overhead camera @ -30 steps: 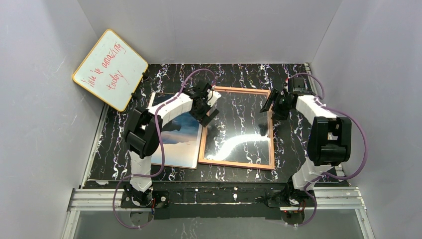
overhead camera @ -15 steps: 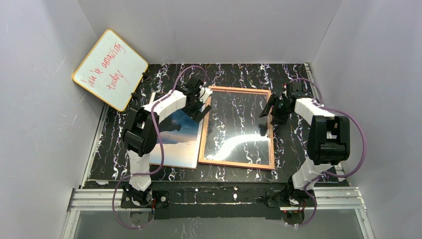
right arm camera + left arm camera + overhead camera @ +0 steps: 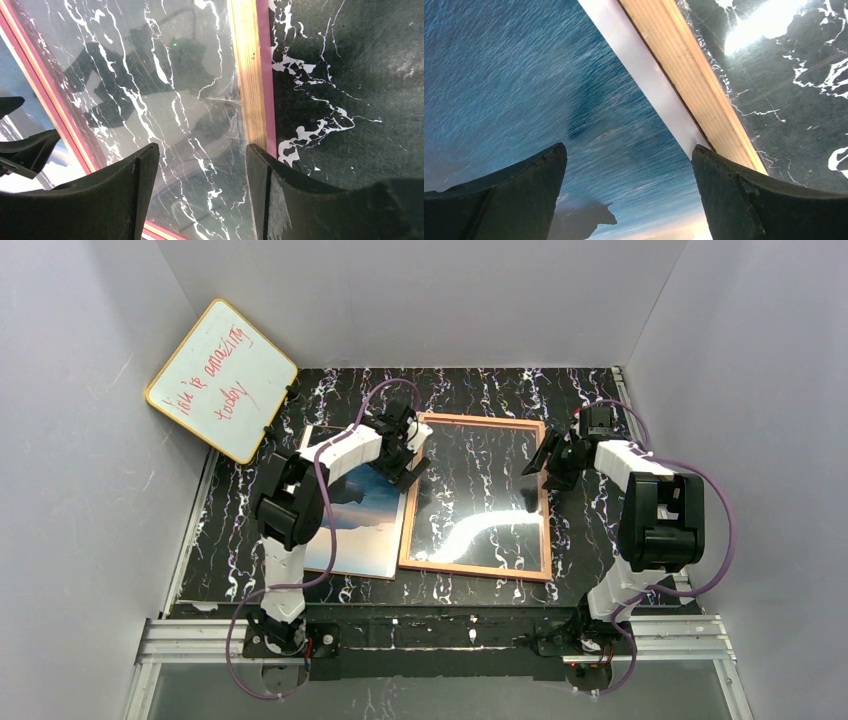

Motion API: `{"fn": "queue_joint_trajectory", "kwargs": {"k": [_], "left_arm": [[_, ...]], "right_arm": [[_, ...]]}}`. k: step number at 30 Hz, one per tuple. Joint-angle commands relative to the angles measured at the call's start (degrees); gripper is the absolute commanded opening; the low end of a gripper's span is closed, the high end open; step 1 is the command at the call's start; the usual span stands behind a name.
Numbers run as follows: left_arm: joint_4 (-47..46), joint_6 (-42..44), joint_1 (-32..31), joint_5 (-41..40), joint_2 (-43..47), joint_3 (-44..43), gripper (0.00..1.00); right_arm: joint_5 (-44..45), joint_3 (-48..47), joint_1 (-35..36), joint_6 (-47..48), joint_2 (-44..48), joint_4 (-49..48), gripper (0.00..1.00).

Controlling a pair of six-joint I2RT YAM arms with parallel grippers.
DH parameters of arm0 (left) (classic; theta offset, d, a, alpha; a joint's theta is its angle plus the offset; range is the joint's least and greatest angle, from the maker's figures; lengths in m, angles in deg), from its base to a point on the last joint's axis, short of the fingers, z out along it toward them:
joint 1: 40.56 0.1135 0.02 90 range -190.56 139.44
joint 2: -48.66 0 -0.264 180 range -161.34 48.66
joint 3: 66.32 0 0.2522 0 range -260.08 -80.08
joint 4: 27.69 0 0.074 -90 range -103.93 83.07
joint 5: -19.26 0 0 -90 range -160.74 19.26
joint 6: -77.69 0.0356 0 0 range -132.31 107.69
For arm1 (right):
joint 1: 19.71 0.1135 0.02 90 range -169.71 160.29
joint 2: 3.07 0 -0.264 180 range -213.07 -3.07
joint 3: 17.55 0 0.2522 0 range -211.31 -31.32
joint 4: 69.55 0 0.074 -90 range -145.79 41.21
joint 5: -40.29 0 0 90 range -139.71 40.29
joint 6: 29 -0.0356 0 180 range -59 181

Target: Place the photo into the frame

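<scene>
Lying beneath wide-open left jaws, photo [image 3: 524, 75] edge, frame [image 3: 247, 75] rail under open right jaws.

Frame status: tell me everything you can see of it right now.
The frame is a thin rectangle lying flat mid-table, wood-coloured rear up, pink along its outer edge. Its clear pane is empty: the black marbled table shows through, with glare. The photo lies against its left rail. The left hand hangs open over that seam, the right hand open astride the right rail; neither grips it.
</scene>
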Motion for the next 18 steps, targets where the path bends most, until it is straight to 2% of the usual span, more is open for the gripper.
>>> {"fn": "queue_joint_trajectory", "kwargs": {"k": [1, 18], "left_arm": [[1.0, 0.0, -1.9, 1.8, -1.5, 0.5, 0.94], [1.0, 1.9, -3.8, -0.3, -2.2, 0.2, 0.94]], "right_arm": [[-3.9, 2.7, 0.4, -2.6, -0.1, -3.3, 0.71], [-9.2, 4.9, 1.2, -5.6, 1.2, -6.9, 0.68]]}}
